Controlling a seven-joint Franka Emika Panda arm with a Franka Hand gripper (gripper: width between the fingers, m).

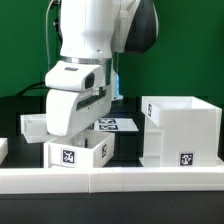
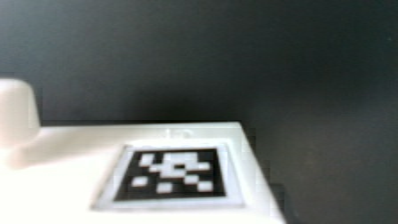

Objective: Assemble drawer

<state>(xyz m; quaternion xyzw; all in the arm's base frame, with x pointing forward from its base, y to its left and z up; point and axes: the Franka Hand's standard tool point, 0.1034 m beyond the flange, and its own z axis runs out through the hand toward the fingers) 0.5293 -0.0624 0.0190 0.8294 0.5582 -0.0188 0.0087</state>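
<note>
The drawer's large hollow white case (image 1: 181, 128) stands at the exterior view's right, with a tag low on its front. A small white tray (image 1: 76, 152) with a tag sits at the front left. A second tray (image 1: 34, 125) lies behind it, further left. My gripper (image 1: 68, 134) hangs right over the front tray, and its fingertips are hidden behind the hand and the tray's rim. The wrist view shows a white tagged surface (image 2: 173, 172) close below, on the black table. One finger shows there, at the left edge.
The marker board (image 1: 117, 125) lies flat between the trays and the case. A low white border rail (image 1: 120, 180) runs along the front. A white part (image 1: 3, 150) sits at the far left edge. A blurred white finger stands beside the tagged surface.
</note>
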